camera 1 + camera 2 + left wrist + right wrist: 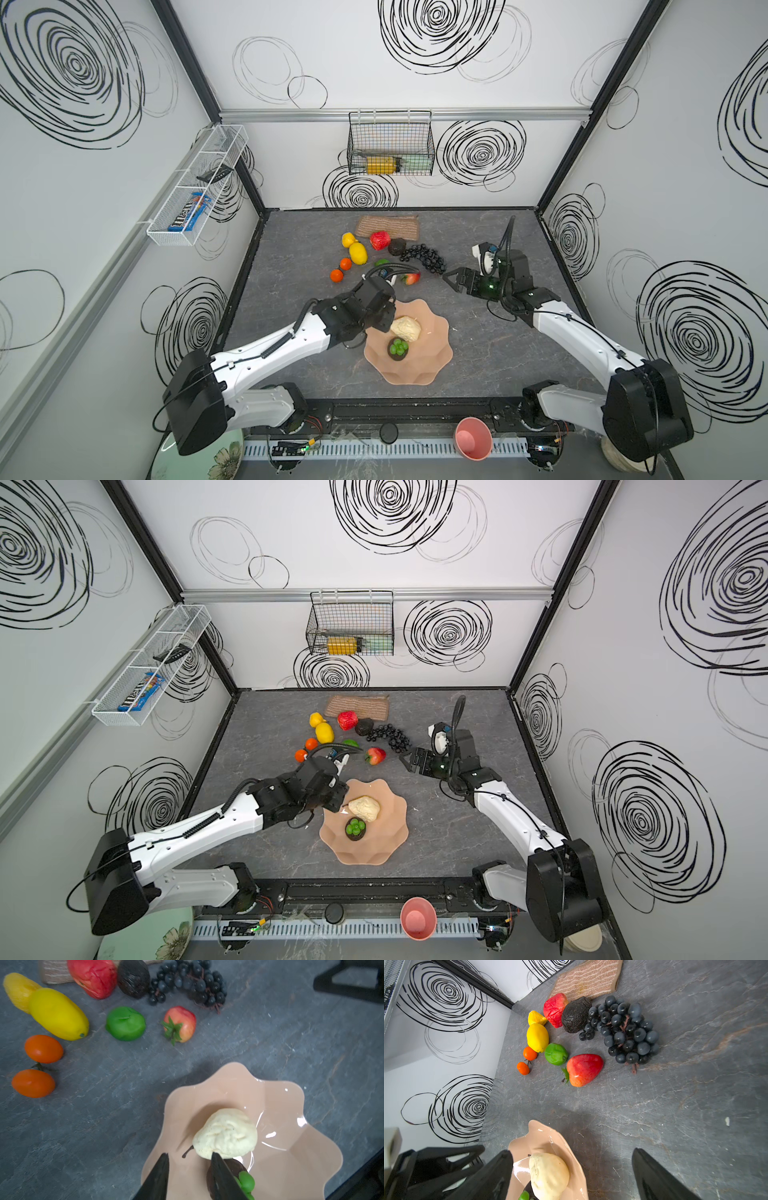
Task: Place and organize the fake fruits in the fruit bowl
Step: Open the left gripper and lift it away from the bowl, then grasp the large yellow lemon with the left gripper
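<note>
Left gripper (383, 323) hangs at the fruit bowl's (415, 376) rim on the side toward the left wall in both top views, its fingers mostly hidden under the wrist, while the right gripper (449, 277) hovers spread and empty beyond the bowl toward the right wall. Grey, stone-veined tabletop (498, 353) fills a booth of white walls (415, 83) scrawled with black swirls. Inside the scalloped, peach-pink bowl lie a cream pear (405, 328) and a dark mangosteen (397, 348) with green lumps; behind the bowl sit lemons (358, 252), oranges (345, 264), a crinkled red apple (380, 240), a black grape bunch (428, 257) and a strawberry (411, 277), with a cable (386, 268) hiding most of the lime (381, 262). From the left wrist, the left gripper's (189, 1154) jaws stand partly parted over the bowl, clamping nothing; one fingertip overlaps the dimpled pear, and the frame cuts off the mangosteen. From the right wrist, the right gripper (572, 1150) shows wide, blurred fingers (654, 1178) over the tabletop beside the glossy bowl, whose near part is cut off; a tan ribbed mat (587, 980) lies beyond the fruit.
</note>
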